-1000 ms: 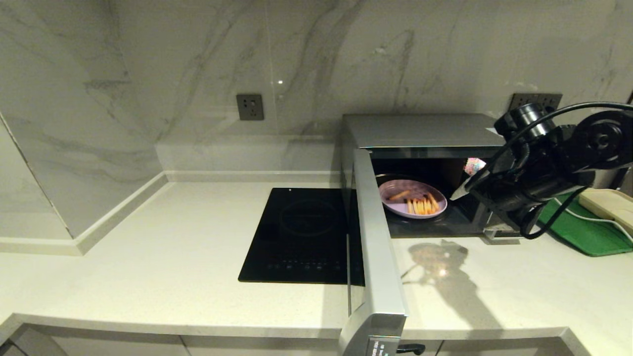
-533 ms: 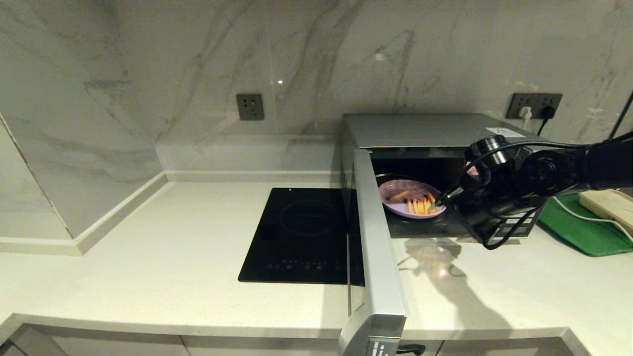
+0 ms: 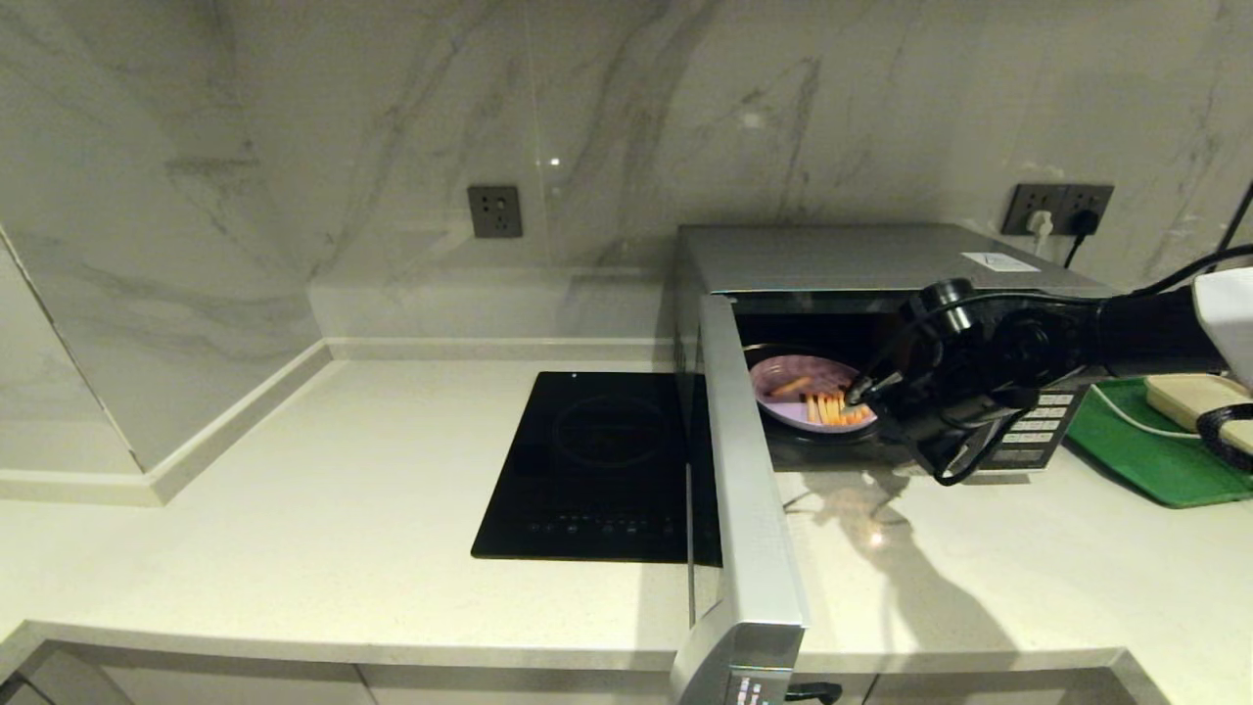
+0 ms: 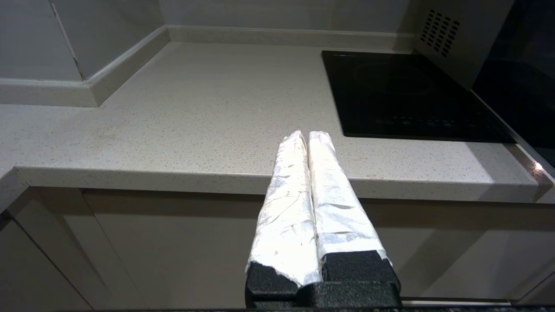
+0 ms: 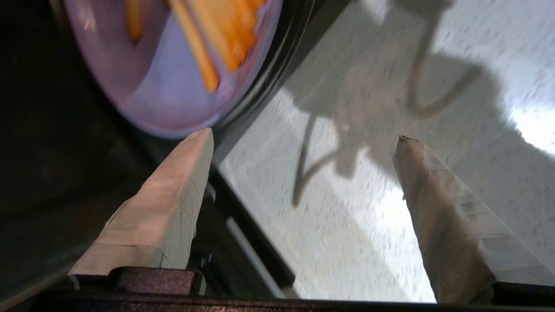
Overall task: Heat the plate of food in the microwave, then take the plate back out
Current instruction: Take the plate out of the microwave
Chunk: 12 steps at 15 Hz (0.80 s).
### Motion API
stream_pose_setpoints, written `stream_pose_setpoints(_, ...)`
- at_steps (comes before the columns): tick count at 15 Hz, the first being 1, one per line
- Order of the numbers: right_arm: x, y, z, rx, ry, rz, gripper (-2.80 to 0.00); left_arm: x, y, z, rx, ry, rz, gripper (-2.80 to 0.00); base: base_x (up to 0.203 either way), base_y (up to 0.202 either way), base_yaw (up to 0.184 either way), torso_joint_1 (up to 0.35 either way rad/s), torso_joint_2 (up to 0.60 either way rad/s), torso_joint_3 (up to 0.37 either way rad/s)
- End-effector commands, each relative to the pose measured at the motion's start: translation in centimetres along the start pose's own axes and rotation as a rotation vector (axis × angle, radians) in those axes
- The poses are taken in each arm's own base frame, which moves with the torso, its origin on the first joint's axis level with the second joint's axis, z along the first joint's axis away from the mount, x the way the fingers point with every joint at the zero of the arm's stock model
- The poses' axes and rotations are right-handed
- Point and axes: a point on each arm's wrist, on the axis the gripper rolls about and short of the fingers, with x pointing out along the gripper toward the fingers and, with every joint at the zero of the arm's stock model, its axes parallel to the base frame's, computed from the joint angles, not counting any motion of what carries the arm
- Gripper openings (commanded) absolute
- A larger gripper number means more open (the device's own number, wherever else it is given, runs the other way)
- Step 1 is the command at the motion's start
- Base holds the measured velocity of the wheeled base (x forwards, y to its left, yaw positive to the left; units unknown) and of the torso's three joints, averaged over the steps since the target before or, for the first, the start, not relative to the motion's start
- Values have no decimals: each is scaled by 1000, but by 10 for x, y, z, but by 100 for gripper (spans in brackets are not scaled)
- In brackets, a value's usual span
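Observation:
The microwave [image 3: 842, 257] stands at the back right of the counter with its door [image 3: 749, 470] swung wide open towards me. Inside it lies the lavender plate of food [image 3: 795, 384], with yellow-orange sticks on it. My right gripper [image 3: 866, 397] reaches into the microwave's mouth at the plate's right rim, open and holding nothing. In the right wrist view the plate [image 5: 164, 95] lies just past one fingertip [image 5: 201, 138], and the gripper [image 5: 303, 138] spans the microwave's front sill and the counter. My left gripper [image 4: 308, 135] is shut and empty, held level above the counter's height, before the counter's front edge.
A black induction cooktop [image 3: 597, 465] is set into the counter left of the open door. A green tray [image 3: 1155, 455] and a cream tray [image 3: 1209, 401] sit right of the microwave. The door's end juts out past the counter's front edge.
My right arm has swung left and down from beside the microwave into its opening, up to the plate's right rim. Plate and door have not moved.

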Motion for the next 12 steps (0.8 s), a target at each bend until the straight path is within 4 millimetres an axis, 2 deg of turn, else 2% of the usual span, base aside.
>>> stream_pose_setpoints(1,18,1,2,17,-35,-33,0,0,0,0,-1,-1,1,-280,0,0,0,0,0,0)
stream_pose_setpoints(6,15,8,6,17,-54,-6,0,0,0,0,-1,-2,0,-280,0,0,0,0,0,0)
stream_pose_setpoints(10,30,4,4,16,-66,-44,0,0,0,0,-1,-1,1,-280,0,0,0,0,0,0)
stream_pose_setpoints(12,30,6,5,10,-84,-58,0,0,0,0,-1,-2,1,-280,0,0,0,0,0,0)
